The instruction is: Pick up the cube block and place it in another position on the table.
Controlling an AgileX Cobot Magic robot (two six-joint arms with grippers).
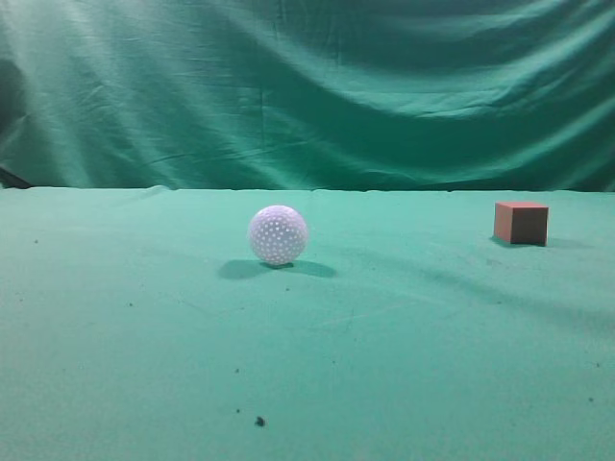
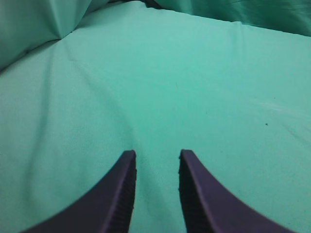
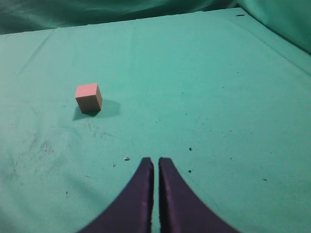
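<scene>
A small pink-red cube block [image 1: 521, 222] rests on the green cloth at the right of the exterior view. In the right wrist view the cube [image 3: 89, 97] lies ahead and to the left of my right gripper [image 3: 156, 161], well apart from it. The right gripper's dark fingers are shut with nothing between them. My left gripper [image 2: 156, 154] is open and empty over bare green cloth; no cube shows in the left wrist view. Neither gripper shows in the exterior view.
A white dotted ball [image 1: 278, 234] sits on the green cloth-covered table [image 1: 404, 365] near the middle of the exterior view. A green cloth backdrop [image 1: 307, 86] hangs behind. Small dark specks lie on the cloth.
</scene>
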